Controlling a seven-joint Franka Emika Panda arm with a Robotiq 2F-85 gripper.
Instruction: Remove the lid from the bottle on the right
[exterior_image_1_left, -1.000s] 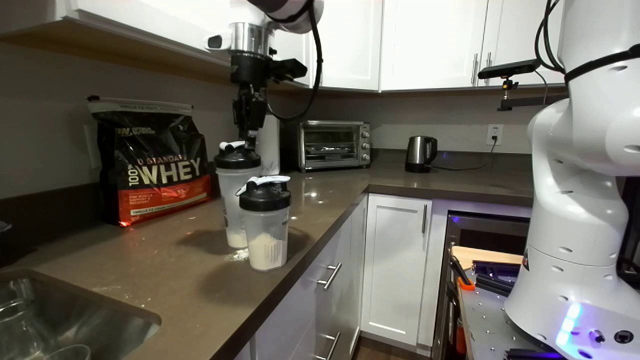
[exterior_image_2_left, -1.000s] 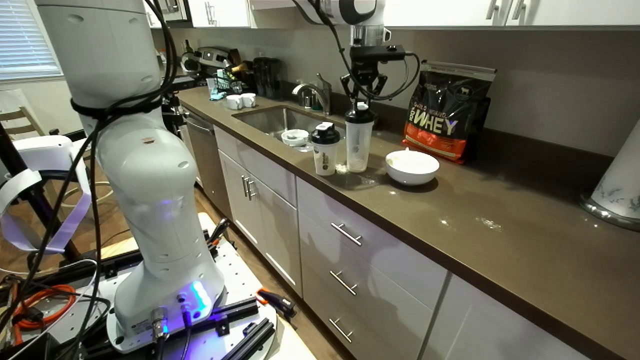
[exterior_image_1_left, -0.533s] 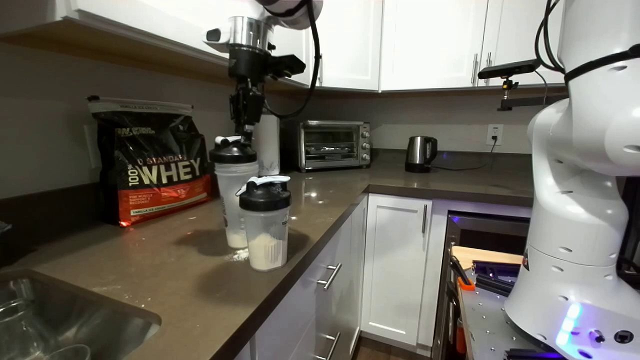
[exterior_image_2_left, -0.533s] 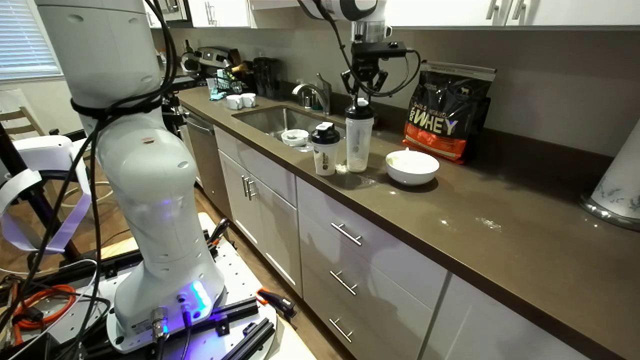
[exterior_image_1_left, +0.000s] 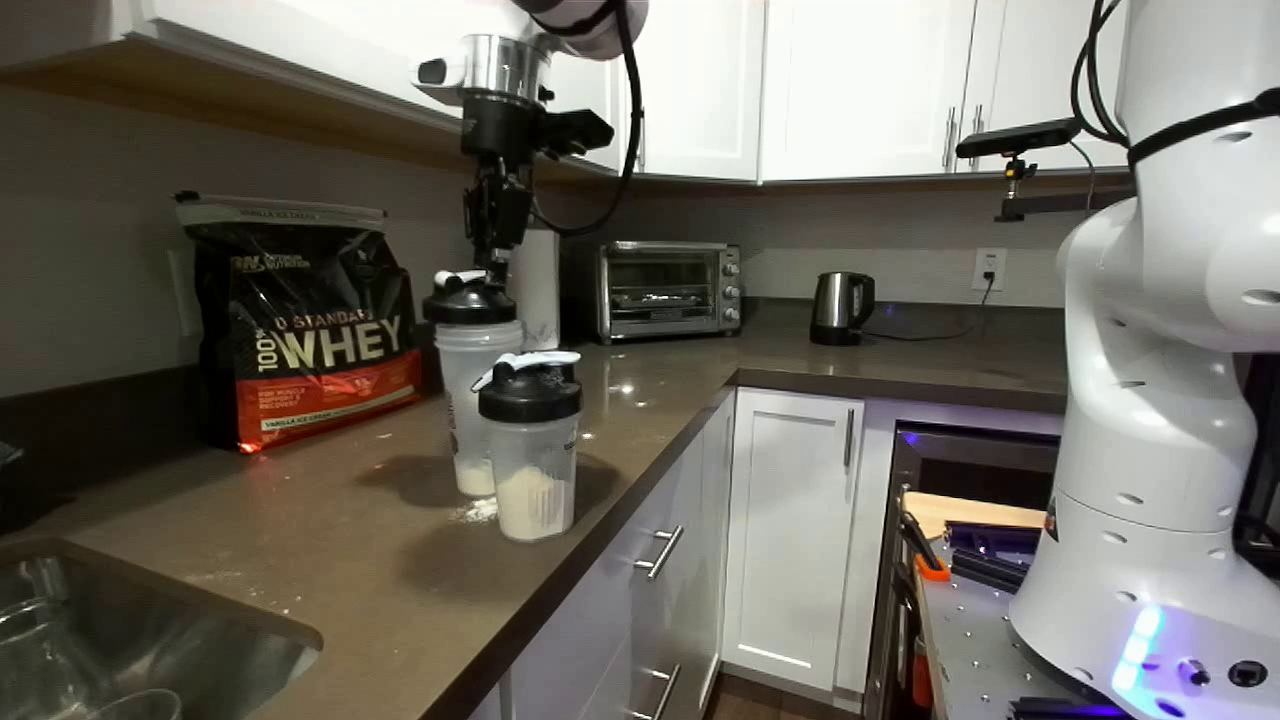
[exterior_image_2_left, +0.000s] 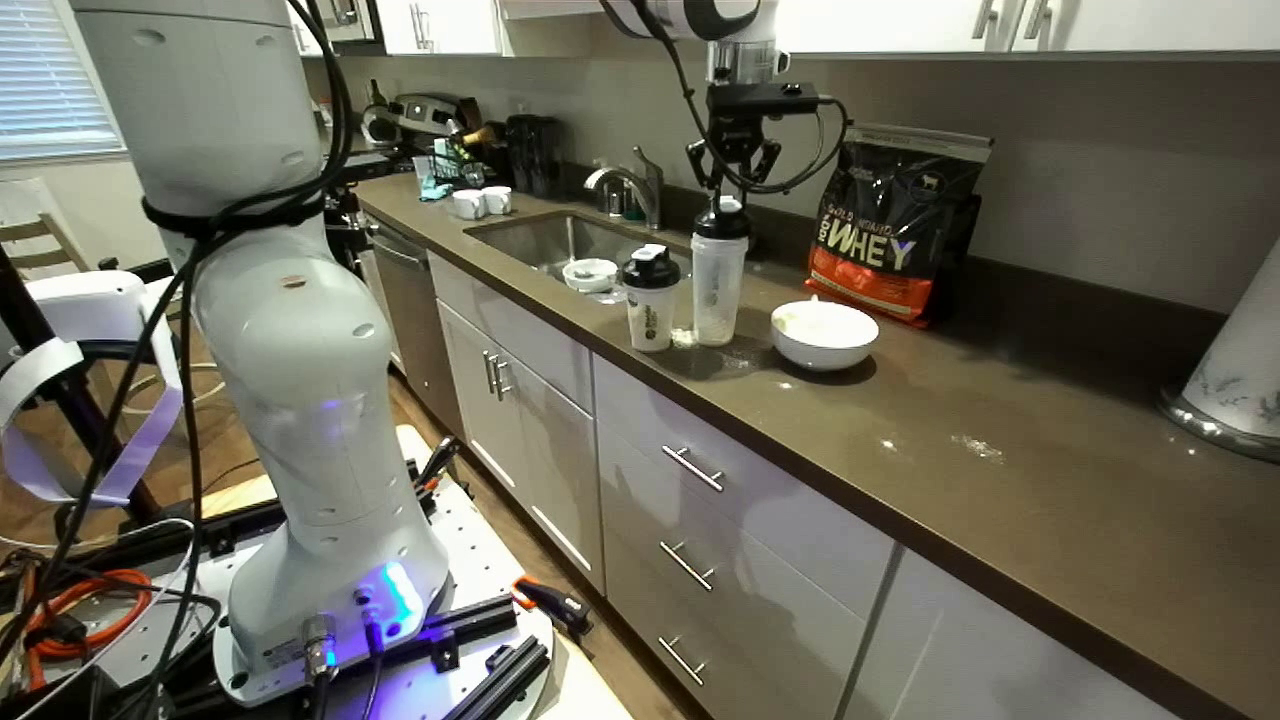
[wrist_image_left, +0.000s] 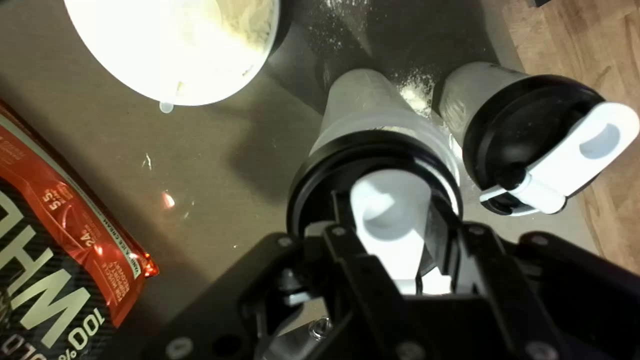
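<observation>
A: What is seen to the left of the gripper (wrist_image_left: 392, 212)?

B: In the wrist view, the vanilla ice cream whey bag (wrist_image_left: 60, 260) is placed well off to its left. Nearer, to its left and beyond, the white bowl (wrist_image_left: 135, 70) is set.

A: And at the gripper itself?

B: The jaws are drawn in to about the width of the white flip cap (wrist_image_left: 387, 235), which is flanked on both sides. By that cap, it is judged, the black shaker lid (exterior_image_1_left: 470, 304) is gripped.

A: So it is not yet removed?

B: Not yet. It is borne on the tall shaker bottle (exterior_image_2_left: 717, 290), directly below the gripper. Whether it is loosened cannot be told.

A: Which relation must be minded?

B: The bottle's long axis. It is kept nearly upright, almost in line beneath the jaws, so any lift is best made straight up along it. By a sideways pull the bottle could be tipped.

A: Against what?

B: Possibly the short shaker bottle (wrist_image_left: 475, 95), set just beside it, to the gripper's right.
</observation>
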